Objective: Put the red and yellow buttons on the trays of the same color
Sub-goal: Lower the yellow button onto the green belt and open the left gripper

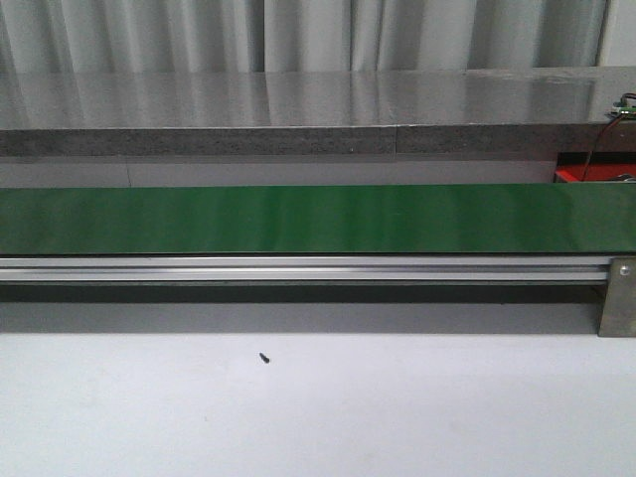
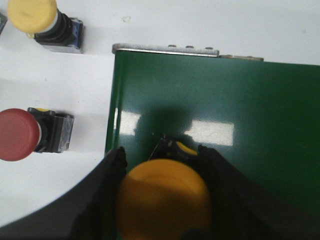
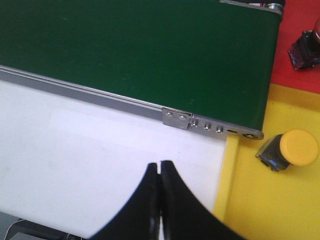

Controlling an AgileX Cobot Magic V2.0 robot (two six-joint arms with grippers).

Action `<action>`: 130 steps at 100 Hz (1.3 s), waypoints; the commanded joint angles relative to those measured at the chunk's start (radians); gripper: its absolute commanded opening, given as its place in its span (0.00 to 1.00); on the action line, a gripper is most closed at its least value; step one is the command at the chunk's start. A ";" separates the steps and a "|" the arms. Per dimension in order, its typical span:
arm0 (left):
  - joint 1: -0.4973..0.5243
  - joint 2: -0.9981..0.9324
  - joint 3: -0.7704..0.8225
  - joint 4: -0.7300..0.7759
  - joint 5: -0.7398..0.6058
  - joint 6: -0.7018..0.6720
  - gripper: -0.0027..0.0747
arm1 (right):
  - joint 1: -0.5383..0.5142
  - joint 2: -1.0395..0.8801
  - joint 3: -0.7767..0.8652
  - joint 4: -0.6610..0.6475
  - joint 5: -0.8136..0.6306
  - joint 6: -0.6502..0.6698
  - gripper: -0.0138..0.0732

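In the front view a long green belt (image 1: 298, 219) runs across the picture, with a metal rail (image 1: 298, 268) along its near edge and a bracket (image 1: 618, 296) at the right end. Near the front is the white table (image 1: 397, 417) with one small dark screw (image 1: 264, 358) on it. No gripper and no button are visible here; only a small piece of red (image 1: 568, 175) shows at the far right behind the belt.

In the left wrist view the left gripper (image 2: 162, 192) holds a yellow button (image 2: 162, 200) between its two dark fingers (image 2: 107, 185), above the end of the green belt. Beside the belt, on the white surface, lie a red button (image 2: 22, 134) and another yellow button (image 2: 37, 17), apart from each other.

In the right wrist view the right gripper (image 3: 159, 172) has its fingertips pressed together with nothing between them, over the white table. Next to the belt end is the yellow tray (image 3: 260, 200), and one yellow button (image 3: 292, 149) lies on it. Beyond it is the red tray (image 3: 300, 75), with a dark object (image 3: 305, 50) at the picture's edge; what it is I cannot tell
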 commanded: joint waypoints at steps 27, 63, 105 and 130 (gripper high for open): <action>-0.006 -0.021 -0.031 -0.023 -0.025 0.004 0.20 | 0.000 -0.013 -0.026 0.001 -0.041 0.000 0.08; -0.009 -0.023 -0.031 -0.087 -0.023 0.048 0.79 | 0.000 -0.013 -0.026 0.001 -0.041 0.000 0.08; -0.101 -0.027 -0.219 -0.144 0.075 0.048 0.82 | 0.000 -0.013 -0.026 0.001 -0.041 0.000 0.08; -0.082 -0.045 -0.301 -0.153 0.086 0.044 0.82 | 0.000 -0.013 -0.026 0.001 -0.041 0.000 0.08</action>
